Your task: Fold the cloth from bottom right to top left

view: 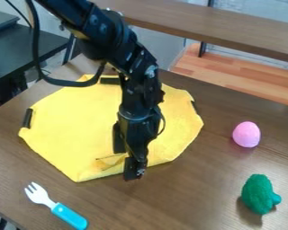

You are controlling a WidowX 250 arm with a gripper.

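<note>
Across the wooden table (194, 193), the yellow cloth (74, 121) lay mostly flat toward eight o'clock. My black gripper (127, 162) hung at its five-o'clock edge, fingers apart. A blue-handled fork (63, 211) rested at seven o'clock, a green toy (258, 194) past four, a pink egg-shaped toy (246, 134) past three.
</note>
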